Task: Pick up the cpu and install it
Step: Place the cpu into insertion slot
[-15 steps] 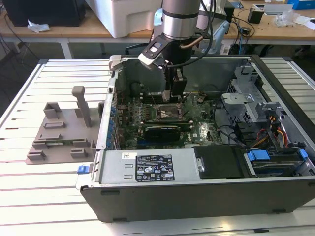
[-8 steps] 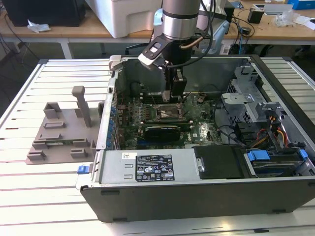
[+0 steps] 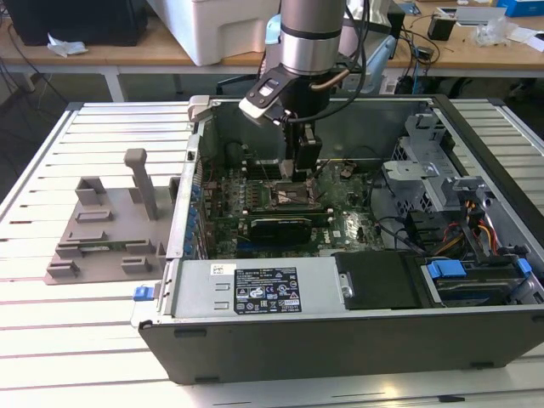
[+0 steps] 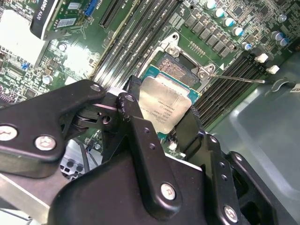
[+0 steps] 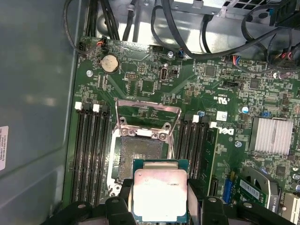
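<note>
Right now the cpu (image 5: pixel 160 194) sits between the fingers of the gripper (image 4: pixel 161 112), silver top up and thin green edge showing. The jaws are clamped on two opposite edges of the chip. In both wrist views it hangs over the near side of the open socket (image 5: pixel 140 152), not yet centred in it. Whether its underside touches the socket frame I cannot tell. The hinged load plate (image 5: pixel 147 110) stands swung back, and the thin retention lever (image 4: pixel 234 78) juts out to one side.

The risk, as I judge it, is alignment. A chip lowered while offset or slightly turned would land on the frame or on the contacts (these bend easily), and a tilted release could leave one corner riding high. The fingers also work close to the memory slots (image 5: pixel 89 150) on either side, so a sideways drift could snag them.

Around the socket lies the green motherboard (image 5: pixel 211 84), with the graphics card (image 3: pixel 276 228) just in front in the exterior view. It all sits inside the open computer case (image 3: pixel 340 340), laid flat on a white slatted table (image 3: pixel 85 357). A grey fixture (image 3: pixel 102 229) stands on the table at the exterior view's left, and wooden workbenches (image 3: pixel 127 53) run behind.
</note>
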Motion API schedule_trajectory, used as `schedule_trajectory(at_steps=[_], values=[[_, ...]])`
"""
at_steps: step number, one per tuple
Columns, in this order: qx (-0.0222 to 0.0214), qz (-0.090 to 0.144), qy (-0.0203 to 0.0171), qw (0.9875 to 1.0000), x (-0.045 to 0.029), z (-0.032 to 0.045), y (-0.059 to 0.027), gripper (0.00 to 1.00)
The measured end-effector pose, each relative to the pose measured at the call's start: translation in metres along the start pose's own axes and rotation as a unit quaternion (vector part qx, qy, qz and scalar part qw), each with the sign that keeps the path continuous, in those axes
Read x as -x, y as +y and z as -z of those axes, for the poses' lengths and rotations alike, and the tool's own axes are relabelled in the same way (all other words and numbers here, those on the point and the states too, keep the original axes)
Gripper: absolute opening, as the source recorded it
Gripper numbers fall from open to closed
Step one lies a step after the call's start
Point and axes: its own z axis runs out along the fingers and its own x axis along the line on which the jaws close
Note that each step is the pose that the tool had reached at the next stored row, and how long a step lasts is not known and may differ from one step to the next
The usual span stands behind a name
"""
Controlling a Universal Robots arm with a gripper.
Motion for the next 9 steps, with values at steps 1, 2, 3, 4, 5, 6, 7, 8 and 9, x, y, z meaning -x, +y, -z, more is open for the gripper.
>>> schedule_trajectory(at_steps=[1,2,3,4,5,6,7,8,9], values=[[0.0,0.0,0.0,1.0,-0.0006,-0.0004,0.0001,0.55],[0.0,0.0,-0.0001,1.0,-0.0011,-0.0007,0.0002,0.55],[0.0,0.0,-0.0001,1.0,-0.0016,-0.0011,0.0002,0.55],[0.0,0.0,0.0,1.0,-0.0021,-0.0017,0.0003,0.55],[0.0,0.0,0.0,1.0,-0.0025,-0.0022,0.0004,0.55],[0.0,0.0,-0.0001,1.0,-0.0028,-0.0026,0.0004,0.55],[0.0,0.0,-0.0001,1.0,-0.003,-0.003,0.0004,0.55],[-0.0001,0.0,-0.0001,1.0,-0.0031,-0.0034,0.0005,0.55],[-0.0001,0.0,-0.0001,1.0,-0.0032,-0.0036,0.0005,0.55]])
